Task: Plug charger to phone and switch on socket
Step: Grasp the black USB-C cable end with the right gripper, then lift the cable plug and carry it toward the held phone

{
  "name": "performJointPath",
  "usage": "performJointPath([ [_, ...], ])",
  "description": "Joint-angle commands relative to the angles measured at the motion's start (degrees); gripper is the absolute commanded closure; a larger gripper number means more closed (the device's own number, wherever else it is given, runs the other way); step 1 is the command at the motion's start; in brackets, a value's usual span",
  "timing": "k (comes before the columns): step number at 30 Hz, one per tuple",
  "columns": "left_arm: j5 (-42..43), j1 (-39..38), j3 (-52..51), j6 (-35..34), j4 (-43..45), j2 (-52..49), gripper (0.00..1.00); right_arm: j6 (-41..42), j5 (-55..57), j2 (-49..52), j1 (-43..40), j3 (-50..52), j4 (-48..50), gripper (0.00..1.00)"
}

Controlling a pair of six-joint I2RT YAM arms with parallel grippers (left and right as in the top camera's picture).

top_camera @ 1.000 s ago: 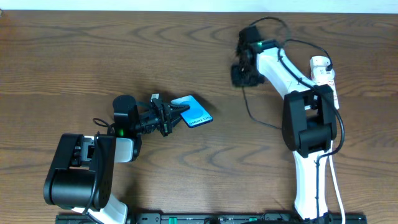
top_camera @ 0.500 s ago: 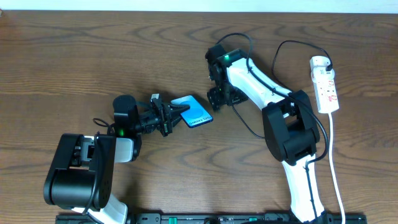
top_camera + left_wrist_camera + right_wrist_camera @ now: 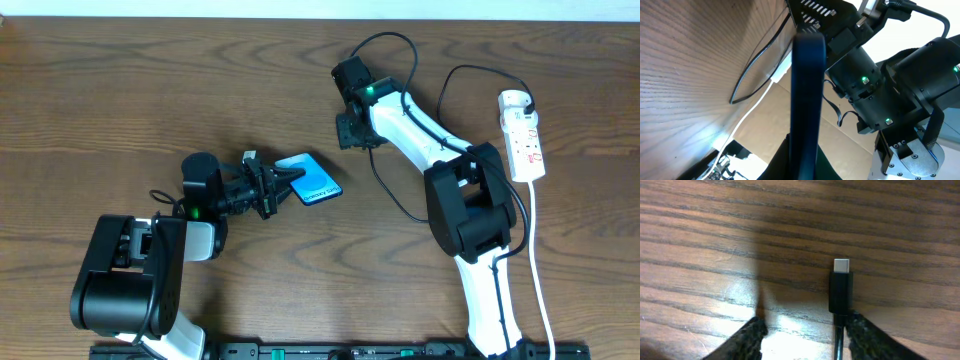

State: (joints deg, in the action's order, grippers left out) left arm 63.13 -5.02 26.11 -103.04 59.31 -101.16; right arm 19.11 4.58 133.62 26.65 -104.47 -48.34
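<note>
The phone [image 3: 310,180], its cyan-and-white screen facing up, is lifted at one end by my left gripper [image 3: 283,180], which is shut on its edge. In the left wrist view the phone [image 3: 808,100] shows edge-on as a dark blue bar between the fingers. My right gripper [image 3: 347,133] hovers low over the table, right of the phone, jaws apart. The charger's connector tip [image 3: 840,285] lies flat on the wood just inside the right finger [image 3: 862,335]. The black charger cable [image 3: 392,195] runs back past the right arm. The white socket [image 3: 523,135] lies at the far right.
The socket's white cord [image 3: 535,260] runs down the right edge toward the front. A black cable loop [image 3: 385,40] rises behind the right wrist. Both arm bases stand at the front edge, and a black rail [image 3: 330,350] runs along it.
The right arm swung left from the back right toward the phone, then drew back slightly, and its jaws changed width. The left gripper and phone have not moved.
</note>
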Motion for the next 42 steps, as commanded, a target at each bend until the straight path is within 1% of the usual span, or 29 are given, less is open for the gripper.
performJointPath([
  [1,1.8,0.2,1.0,1.0,0.5,0.5,0.92,0.2,3.5,6.0,-0.5,3.1,-2.8,0.57],
  [7,1.8,0.2,1.0,1.0,0.5,0.5,0.93,0.2,12.3,6.0,0.2,3.1,-4.7,0.60],
  [9,1.8,0.2,1.0,1.0,0.5,0.5,0.92,0.2,12.4,6.0,0.2,3.1,-4.7,0.64],
  [11,1.8,0.2,1.0,1.0,0.5,0.5,0.92,0.2,12.4,6.0,0.2,3.1,-4.7,0.75],
  [15,1.8,0.2,1.0,1.0,0.5,0.5,0.93,0.2,11.6,6.0,0.3,3.1,-4.9,0.87],
  [17,1.8,0.2,1.0,1.0,0.5,0.5,0.92,0.2,11.5,6.0,0.4,3.1,-5.2,0.98],
  [19,1.8,0.2,1.0,1.0,0.5,0.5,0.92,0.1,10.0,6.0,0.4,3.1,-5.3,0.99],
  [23,2.1,0.2,1.0,1.0,0.5,0.5,0.93,0.2,0.5,5.9,0.3,3.0,-5.3,0.99],
  [26,2.4,0.2,1.0,1.0,0.5,0.5,0.93,0.2,-1.4,4.4,-0.4,2.9,-6.3,0.99],
  [29,2.4,0.2,1.0,1.0,0.5,0.5,0.92,0.1,-1.4,-1.9,-1.8,2.9,-7.4,0.99],
  [31,2.4,0.2,1.0,1.0,0.5,0.5,0.92,-2.9,-3.6,-11.3,-3.1,2.9,-7.2,0.99],
  [32,2.4,0.2,1.0,1.0,0.5,0.5,0.92,-3.2,-3.9,-12.1,-3.2,2.9,-7.2,0.99],
  [34,2.2,0.2,1.0,1.0,0.5,0.5,0.92,-5.8,-5.0,-20.2,-3.6,2.9,-7.5,0.99],
  [36,1.8,0.2,1.0,1.0,0.5,0.5,0.92,-6.6,-5.0,-25.0,-3.6,2.9,-8.1,0.99],
  [39,1.8,0.2,1.0,1.0,0.5,0.5,0.92,-6.5,-5.0,-30.9,-3.6,2.9,-11.8,0.99],
  [42,1.7,0.2,1.0,1.0,0.5,0.5,0.92,-6.5,-5.0,-33.6,-3.6,2.9,-15.8,0.99],
])
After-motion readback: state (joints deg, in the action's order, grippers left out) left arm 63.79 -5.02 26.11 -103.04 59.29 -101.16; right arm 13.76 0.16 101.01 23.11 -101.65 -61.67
